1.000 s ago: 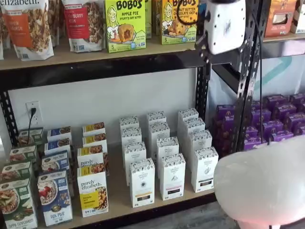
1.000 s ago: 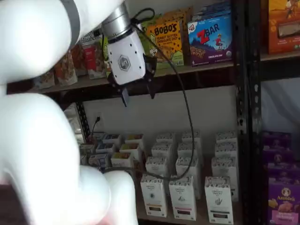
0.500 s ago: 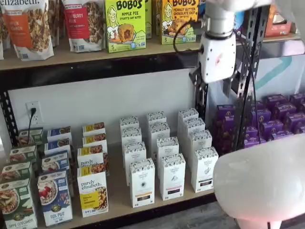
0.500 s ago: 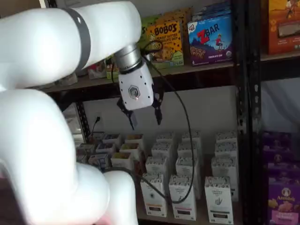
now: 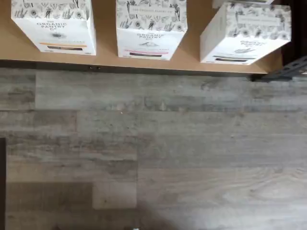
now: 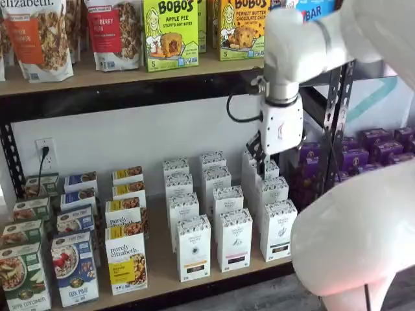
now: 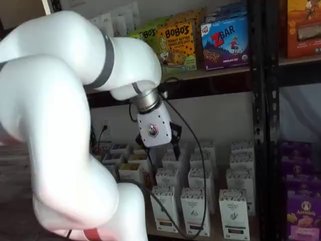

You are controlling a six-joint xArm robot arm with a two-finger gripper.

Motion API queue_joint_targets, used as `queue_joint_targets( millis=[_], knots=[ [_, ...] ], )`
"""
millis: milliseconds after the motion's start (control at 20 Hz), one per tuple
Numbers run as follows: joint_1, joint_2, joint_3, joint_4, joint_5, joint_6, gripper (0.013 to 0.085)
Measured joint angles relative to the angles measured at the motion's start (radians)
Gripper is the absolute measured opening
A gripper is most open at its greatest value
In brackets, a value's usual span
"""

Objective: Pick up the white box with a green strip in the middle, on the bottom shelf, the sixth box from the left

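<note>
The white box (image 6: 279, 230) with the green strip stands at the right end of the front row on the bottom shelf (image 6: 162, 259); it also shows in a shelf view (image 7: 233, 213). In the wrist view the white box (image 5: 244, 33) sits by the shelf's black upright, beside a carton with a pink strip (image 5: 151, 28) and one with an orange strip (image 5: 53, 24). My gripper (image 6: 275, 162) hangs above and behind this box, over the rear rows of white cartons. Its black fingers (image 7: 176, 132) stand apart with nothing between them, so the gripper (image 7: 161, 145) is open.
Bobo's boxes (image 6: 170, 32) and granola bags (image 6: 39, 35) fill the upper shelf. Cereal and granola boxes (image 6: 74, 269) stand at the left, purple boxes (image 6: 382, 146) in the right bay past the black upright (image 6: 334, 123). Grey plank floor (image 5: 153, 153) lies before the shelf.
The arm has come down from upper-shelf height to just above the white cartons and shifted a little left. The fingers stayed apart.
</note>
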Motion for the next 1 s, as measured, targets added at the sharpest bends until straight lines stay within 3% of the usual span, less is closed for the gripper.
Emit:
queue_joint_targets(
  millis=[250,400,600,1000],
  knots=[
    [-0.033,0.142,0.015,0.004,-0.162,-0.017,0.085],
    [-0.077,0.267,-0.003,-0.021,-0.266,-0.032,0.085],
    [-0.137,0.45,-0.045,-0.095,-0.424,-0.014,0.085],
    [-0.23,0.731,-0.107,-0.135,-0.654,-0.05,0.085]
  ],
)
